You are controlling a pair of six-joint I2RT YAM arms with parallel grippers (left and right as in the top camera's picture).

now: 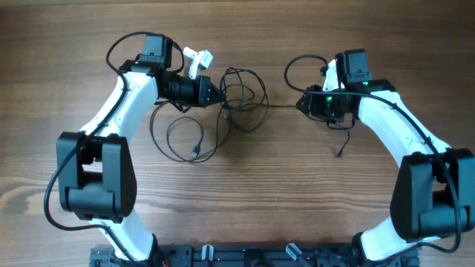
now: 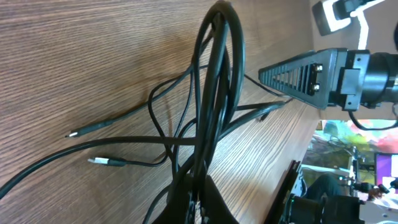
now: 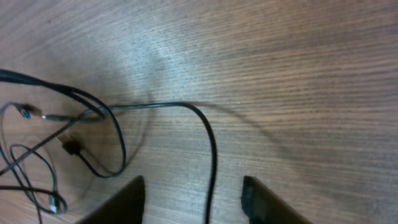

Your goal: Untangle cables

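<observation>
Left claw was pressed together on the cables, pinching several strands at once. Right claw was spread. One strand ran between its fingers and touched neither.

The cables lay mid-table between the two claws. Loose loops sat beside the left arm, and one strand ran straight across to the right claw.

My read of the step: get the right claw onto that single strand and draw it out of the knot. How I'd do it well:
- Close on that one strand only, and check the wrist view that nothing else is between the fingers.
- Keep the left claw as anchor, no motion there.
- Pull low and slow, away from the left claw.
- Watch the loops. If the whole bundle drags or a loop cinches, stop and re-grip nearer a free end.
- Feeding a plug back through a loop is safer than hauling on a mid-section.

Counts:
- Arms: two. Claws: two.
- Plugs: three in the right wrist view, two clear in the left wrist view.
- Cables: I couldn't separate them inside the knot. At least two, likely three.
</observation>
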